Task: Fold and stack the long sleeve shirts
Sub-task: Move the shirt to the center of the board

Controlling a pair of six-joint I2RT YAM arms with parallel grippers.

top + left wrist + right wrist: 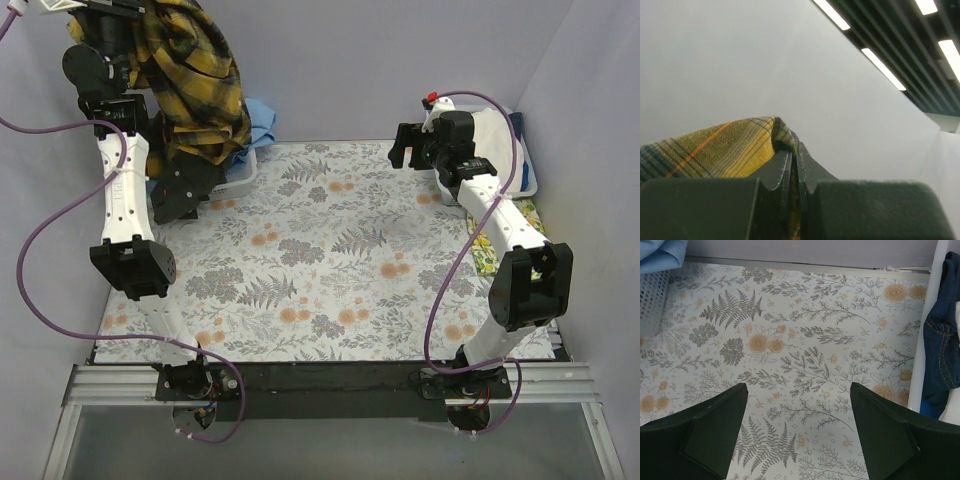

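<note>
Yellow-and-black plaid flannel shirt (195, 80) hangs bunched at the counter's far-left corner, held high off the surface. Thin orange-red lines show in the weave in the left wrist view.

- Left hand (794, 152): clenched on a fold of the plaid, with cloth pinched between the two jaws and more spilling out to the left. The hand points up at the wall and ceiling lights.
- The shirt's long axis runs near vertical. Its lower end drapes down over the left arm and above the white basket (238, 172). Whether it touches the basket I cannot tell.
- Light blue shirt (262, 122) lies in that basket, just right of the plaid.
- Grey fern-and-flower cover (320, 260) lies over the middle of the counter.
- Right hand (405, 147): released, jaws spread wide, nothing between them. It hovers over the cover near the far-right corner and faces left.
- Dark blue denim-look garment (940, 340) lies in the white bin (525, 165) at the right edge.

Judgement: the shirt lies well to the left of the free right hand, across the width of the counter. The left hand already has it. Spreading it flat likely needs the right hand to cross leftward and take a second edge of the hanging cloth.
</note>
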